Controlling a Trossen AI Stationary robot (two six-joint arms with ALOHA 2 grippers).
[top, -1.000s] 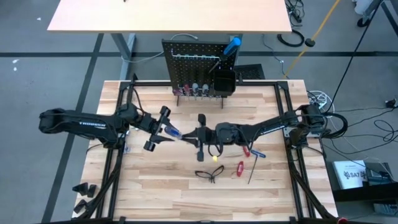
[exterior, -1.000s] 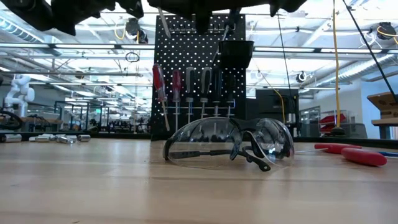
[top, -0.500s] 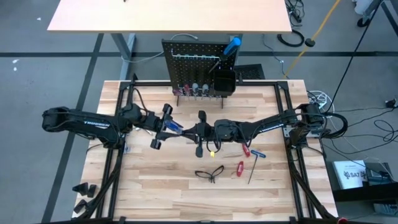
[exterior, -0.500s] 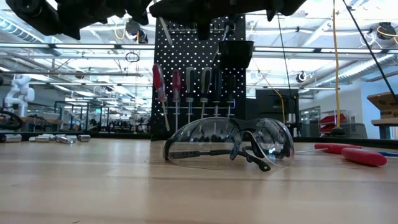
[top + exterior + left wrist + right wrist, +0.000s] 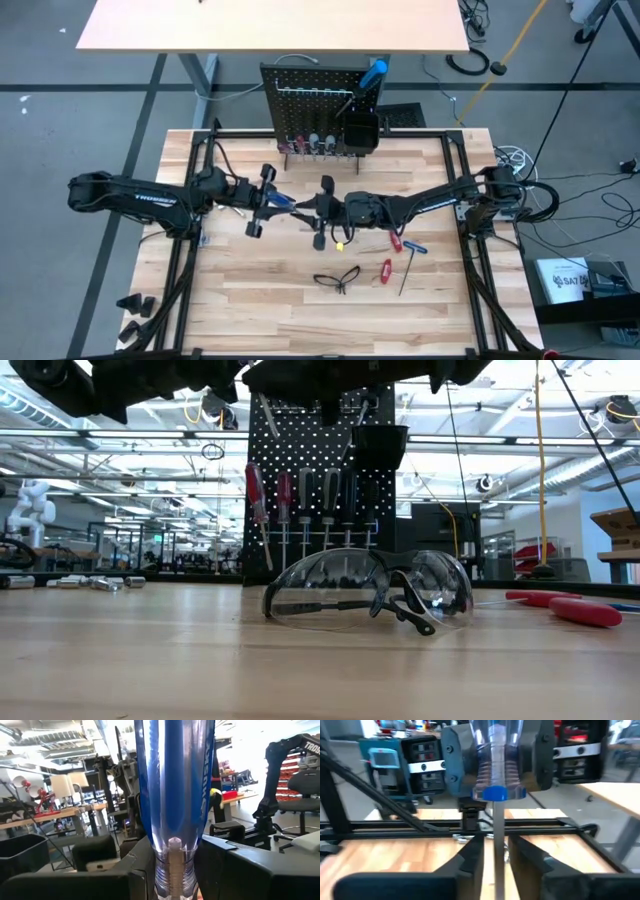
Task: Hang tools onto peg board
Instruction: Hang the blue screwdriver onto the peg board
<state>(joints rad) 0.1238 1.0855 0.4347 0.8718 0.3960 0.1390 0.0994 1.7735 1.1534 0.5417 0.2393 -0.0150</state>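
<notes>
A blue-handled screwdriver (image 5: 284, 205) stands upright in the air over the table's middle, handle up and shaft (image 5: 495, 835) down. My left gripper (image 5: 174, 870) reaches in from the table's left and is shut on it. My right gripper (image 5: 495, 870) comes level from the right. It is open, with one finger on either side of the shaft and a narrow gap on each side. The peg board (image 5: 320, 100) stands at the far edge. Several screwdrivers (image 5: 310, 495) hang in a row on its hooks, and it carries a black bin (image 5: 360, 130). My left gripper pinches the lower part of the screwdriver's clear blue handle (image 5: 172, 840), just above its ribbed neck, between its two fingers. The fingers (image 5: 456, 767) come level from the table's left and lie across the handle. The screwdriver stays upright and clear of the table.
Black-framed glasses (image 5: 338, 278) lie on the table near the front. Red-handled tools (image 5: 386, 270) and a thin black tool lie to the right of them. Small silver pieces (image 5: 95, 582) lie at the table's left. A black frame (image 5: 455, 180) borders the tabletop.
My left gripper has moved a little toward the table's right, up to the screwdriver, and has turned slightly. The blue handle now stands between its fingers. The screwdriver has stayed upright but shifted a little toward the peg board, and my right gripper has moved the same way and opened.
</notes>
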